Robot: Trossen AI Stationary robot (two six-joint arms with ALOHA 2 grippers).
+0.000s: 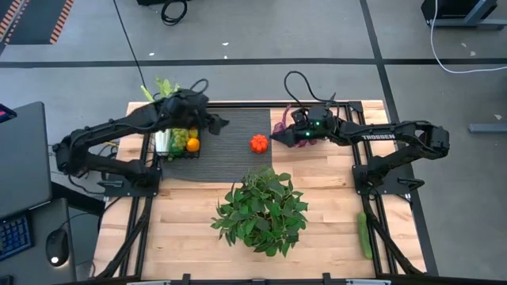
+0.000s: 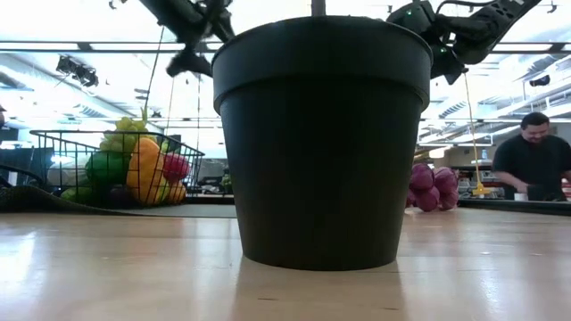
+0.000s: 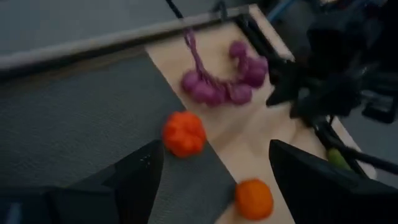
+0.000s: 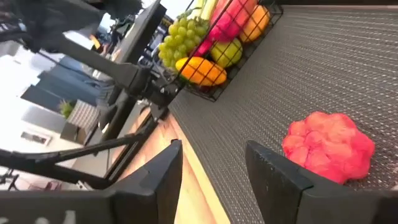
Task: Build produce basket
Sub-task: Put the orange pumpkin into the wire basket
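A light wooden table [image 1: 198,237] seen from above, with a dark ribbed mat [image 1: 238,134] across its far middle. At the mat's far left stands a black wire basket [image 1: 178,146] already filled with toy produce: green grapes [image 4: 180,34], an orange [image 1: 192,144], a yellow fruit, a pink-red piece and leafy celery stalks [image 1: 162,89]. The left gripper [image 1: 222,123] hovers just right of the basket, above the mat, its fingers spread wide and holding nothing. A lumpy red-orange pepper [image 1: 258,143] lies on the mat's right part, between the two grippers. The right gripper [image 1: 277,136] hangs just right of that pepper, pointing toward it, its fingers partly apart and empty. A string of purple bulbs [image 1: 283,123] lies on the wood at the far right of the mat, beside the right arm. A bushy green plant in a black pot [image 1: 261,207] sits at the near middle. A green cucumber [image 1: 364,233] lies at the near right edge.
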